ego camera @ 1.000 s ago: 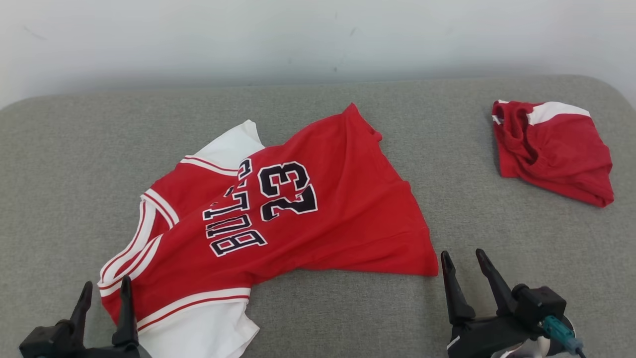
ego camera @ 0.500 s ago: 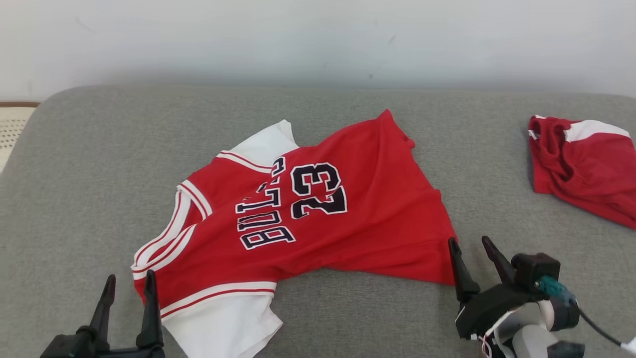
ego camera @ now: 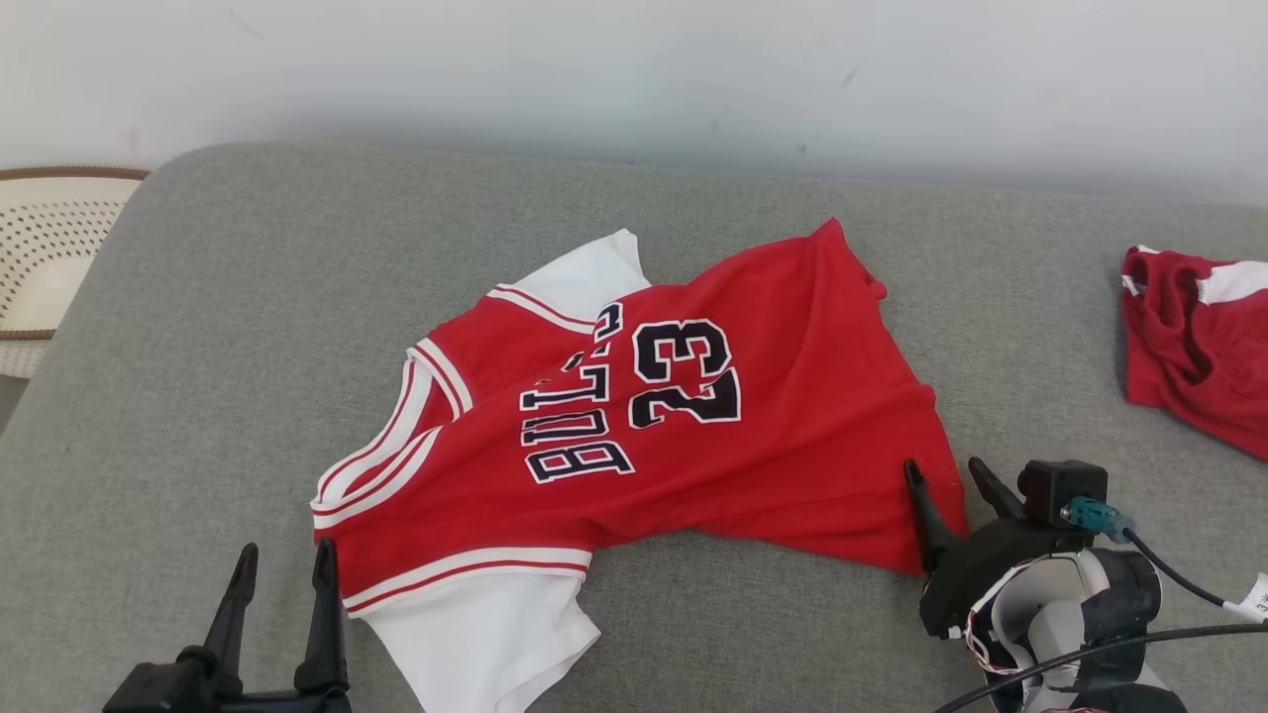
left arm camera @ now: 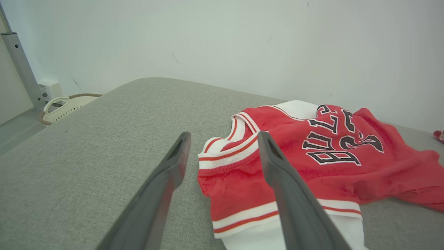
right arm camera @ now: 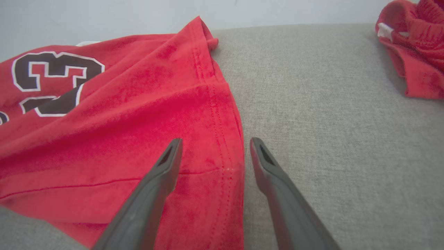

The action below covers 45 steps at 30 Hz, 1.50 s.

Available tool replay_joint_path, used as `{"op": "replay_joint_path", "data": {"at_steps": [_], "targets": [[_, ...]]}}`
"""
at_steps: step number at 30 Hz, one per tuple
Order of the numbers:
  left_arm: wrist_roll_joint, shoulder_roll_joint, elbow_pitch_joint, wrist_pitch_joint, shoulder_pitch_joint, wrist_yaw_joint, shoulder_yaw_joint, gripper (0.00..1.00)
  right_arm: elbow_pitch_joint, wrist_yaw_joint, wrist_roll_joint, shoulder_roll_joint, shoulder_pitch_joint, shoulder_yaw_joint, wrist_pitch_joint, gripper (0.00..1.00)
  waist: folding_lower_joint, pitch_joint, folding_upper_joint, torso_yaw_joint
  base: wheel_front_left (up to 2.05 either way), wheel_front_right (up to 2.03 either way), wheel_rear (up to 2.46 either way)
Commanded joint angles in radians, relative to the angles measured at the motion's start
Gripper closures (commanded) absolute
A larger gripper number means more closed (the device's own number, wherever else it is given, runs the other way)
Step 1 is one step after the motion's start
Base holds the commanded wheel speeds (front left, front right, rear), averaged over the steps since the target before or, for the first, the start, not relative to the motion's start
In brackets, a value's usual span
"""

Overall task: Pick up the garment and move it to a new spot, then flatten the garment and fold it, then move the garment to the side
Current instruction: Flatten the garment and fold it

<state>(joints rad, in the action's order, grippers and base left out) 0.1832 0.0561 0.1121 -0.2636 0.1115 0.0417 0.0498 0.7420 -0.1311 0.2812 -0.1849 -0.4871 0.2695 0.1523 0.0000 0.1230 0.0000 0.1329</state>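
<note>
1. The garment [ego camera: 634, 426], a red jersey with white sleeves and dark "BULLS 23" lettering, lies about in the middle of the grey padded surface [ego camera: 198, 327]. It is rumpled rather than flat, with folds running across the body.
2. Its striped collar and shoulder end points toward the robot's left and its hem toward the right. One white sleeve spills out at the near edge and the other peeks out on the far side.
3. The left gripper [ego camera: 285, 547] sits low at the near left with its two dark fingers spread wide and nothing between them. Its tips are just beside the garment's striped shoulder corner.
4. The right gripper [ego camera: 943, 463] is at the garment's near right corner, fingers also wide apart and gripping nothing. In the right wrist view they straddle the stitched hem edge: one finger over red cloth, the other over bare grey padding. Whether either tip touches the cloth I cannot tell.
5. A second red-and-white piece of clothing [ego camera: 1199, 356] lies bunched at the far right, well apart from the garment.
6. Off the left end of the padding stands a pale perforated basket [ego camera: 45, 248] with a brown rim, and a plain light wall [ego camera: 634, 69] runs behind it all.
</note>
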Motion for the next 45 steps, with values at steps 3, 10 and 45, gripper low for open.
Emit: {"op": "replay_joint_path", "data": {"at_steps": [3,10,45], "targets": [[-0.006,-0.001,0.002,-0.002,0.001,0.002,0.003,0.00,0.031,0.001,0.010,-0.005,-0.008,0.006,0.017,0.00,0.0000,-0.001,0.0000,0.008,0.00,0.00,0.00],[-0.009,-0.003,-0.004,-0.002,-0.004,0.003,0.015,0.00,0.075,0.001,0.026,0.001,-0.023,0.032,0.044,0.99,0.0000,0.003,0.0000,0.000,0.00,0.00,0.00],[0.008,-0.005,0.011,-0.002,-0.048,-0.012,0.036,0.00,-0.461,0.001,0.227,-0.165,0.333,0.247,0.083,1.00,0.0000,-0.026,0.0000,-0.107,0.00,0.00,0.00]]}}
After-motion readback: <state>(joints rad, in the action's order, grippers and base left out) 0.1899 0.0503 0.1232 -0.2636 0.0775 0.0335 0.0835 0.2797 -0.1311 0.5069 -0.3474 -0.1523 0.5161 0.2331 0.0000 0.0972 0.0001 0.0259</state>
